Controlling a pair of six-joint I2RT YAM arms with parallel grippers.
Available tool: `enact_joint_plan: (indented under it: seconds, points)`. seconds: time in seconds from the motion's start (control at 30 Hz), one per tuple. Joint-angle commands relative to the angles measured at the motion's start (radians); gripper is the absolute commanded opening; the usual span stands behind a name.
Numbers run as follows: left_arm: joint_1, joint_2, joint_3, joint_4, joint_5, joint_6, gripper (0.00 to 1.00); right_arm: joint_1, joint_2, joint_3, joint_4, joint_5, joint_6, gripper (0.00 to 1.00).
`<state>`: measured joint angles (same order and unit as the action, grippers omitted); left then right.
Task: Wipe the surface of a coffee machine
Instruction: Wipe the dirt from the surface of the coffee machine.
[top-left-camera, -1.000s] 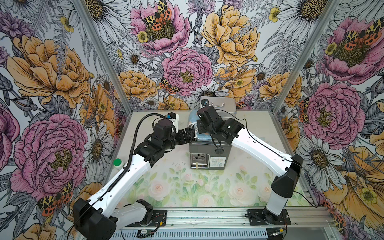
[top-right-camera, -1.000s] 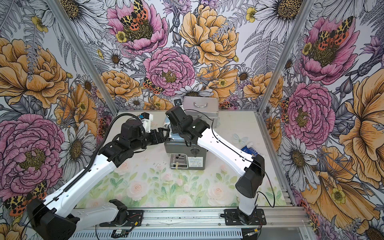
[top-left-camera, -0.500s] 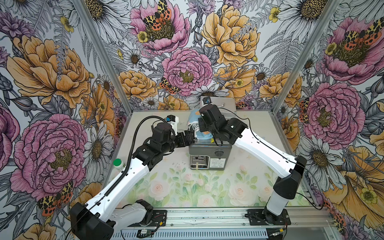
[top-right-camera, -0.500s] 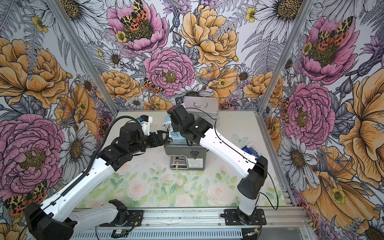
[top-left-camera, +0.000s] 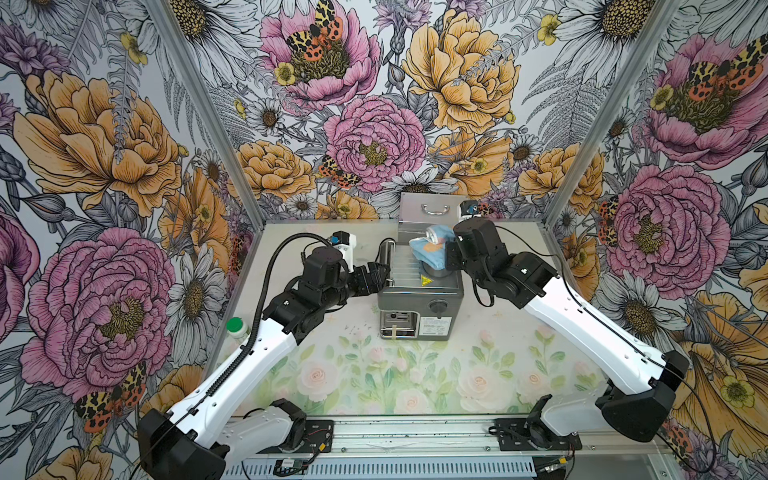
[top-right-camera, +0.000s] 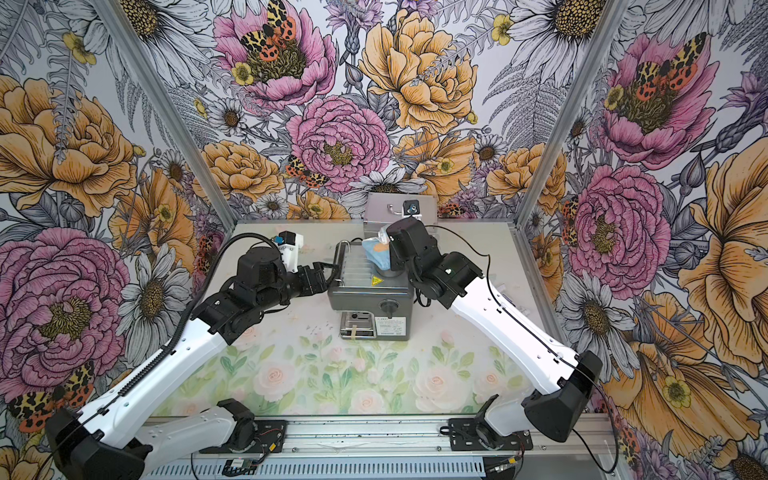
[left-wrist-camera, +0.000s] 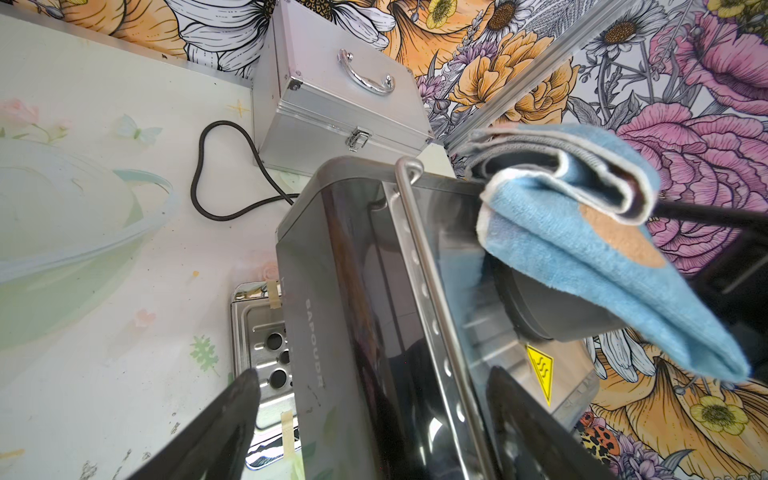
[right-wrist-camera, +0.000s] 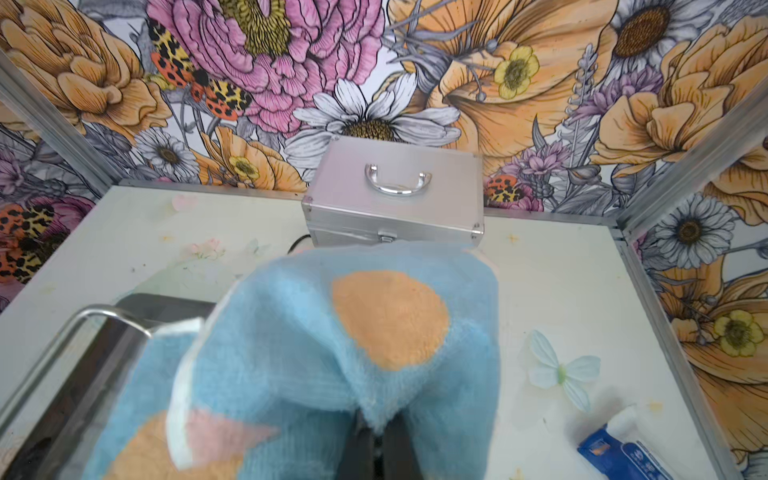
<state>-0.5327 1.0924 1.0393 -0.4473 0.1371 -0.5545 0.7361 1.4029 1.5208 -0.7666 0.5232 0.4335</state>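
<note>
A: Where does the machine sit?

B: Mid-table (top-left-camera: 415, 374). The machine (top-left-camera: 419, 291) has its side wall and rail (left-wrist-camera: 428, 291) between the jaws of the left gripper (top-left-camera: 379, 275). They are spread wide, one finger beside the wall and one over the ribbed top. It looks like bracing.

A: And the case?

B: The case (right-wrist-camera: 395, 199) lies straight ahead of the right gripper (right-wrist-camera: 372, 446), well beyond it, at the back wall. It's no part of the job.

A: The right jaws?

B: Pressed together, pinching a fold of the blue cloth (right-wrist-camera: 332, 353). The cloth bunches out in front of them and drapes onto the cap (left-wrist-camera: 552, 307) on the machine's top.

A: So which step is this?

B: Wiping the top, I'd judge, at the cap end. Next, the right arm needs to release the cloth on the machine's top, by the cap. Meanwhile the left stops the machine sliding.

A: What can't you tell?

B: Whether the left fingers (left-wrist-camera: 216, 432) actually touch the machine. Nor how much cloth meets the cap, since cloth fills the right wrist view. The right fingertips are hidden in both top views. A blue packet (right-wrist-camera: 623, 457) beside the right jaws is cut off at the frame edge.
</note>
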Motion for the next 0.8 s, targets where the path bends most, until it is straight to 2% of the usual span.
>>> enact_joint_plan:
  seconds: [0.0,0.23,0.43,0.67,0.77]
  points:
    - [-0.001,0.001,-0.033,-0.126,-0.045,0.022,0.85,0.017,-0.067,-0.074,-0.017,-0.052,0.049,0.0]
    - [-0.002,0.01,-0.023,-0.125,-0.047,0.021,0.85,0.032,-0.214,-0.164,-0.017,-0.107,0.085,0.0]
    - [-0.003,0.016,-0.01,-0.127,-0.048,0.022,0.85,0.011,-0.335,-0.267,-0.002,-0.209,0.128,0.0]
    - [-0.003,0.025,-0.001,-0.126,-0.05,0.018,0.85,-0.209,-0.429,-0.416,0.127,-0.561,0.25,0.0]
    - [-0.003,0.03,0.006,-0.126,-0.05,0.012,0.85,-0.305,-0.423,-0.506,0.251,-0.743,0.3,0.0]
